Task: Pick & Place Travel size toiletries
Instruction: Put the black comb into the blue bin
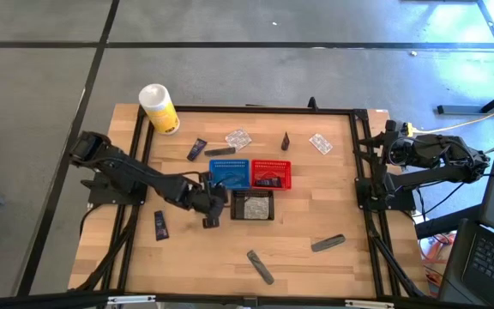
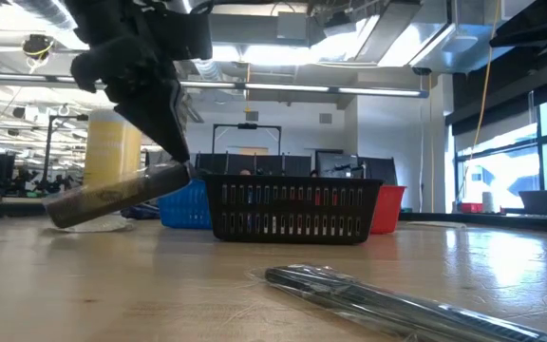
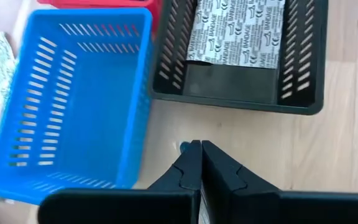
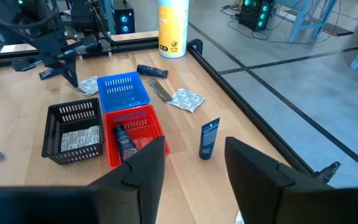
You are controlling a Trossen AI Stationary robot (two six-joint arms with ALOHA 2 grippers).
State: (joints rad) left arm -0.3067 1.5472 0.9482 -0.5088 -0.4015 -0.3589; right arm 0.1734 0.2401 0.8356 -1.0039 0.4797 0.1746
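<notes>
Nearest the table's front edge lies a slim dark item in a clear wrapper, with a second such item [image 1: 328, 244] toward the right and a dark navy sachet [image 1: 160, 225] toward the left, all loose on the wooden table [image 1: 316, 283]. Just behind them the left gripper [image 2: 180, 161] hangs over the boards beside the black basket [image 1: 252, 206], its fingers pinched fully together on one end of a held grey tube [image 2: 112, 197], which juts out nearly level and clear of the wood. The black basket already holds bandage packets [image 3: 238, 31]. Behind it stand the blue basket [image 3: 73, 106], which looks empty, and the red basket [image 1: 271, 175], which has a dark tube [image 4: 123, 140] in it. Farther back, more toiletries wait loose: a navy tube [image 1: 196, 149], two clear crinkly packets [image 1: 238, 137], a small black piece [image 1: 286, 140], and past them the white-and-yellow canister [image 1: 159, 108]. The right gripper [image 4: 194, 174] waits at the table's right edge, fingers spread and holding nothing. The step in hand seems to be the carry. The next move calls for bringing the tube over a basket, probably the blue one, lowering it inside the rim and releasing it.
</notes>
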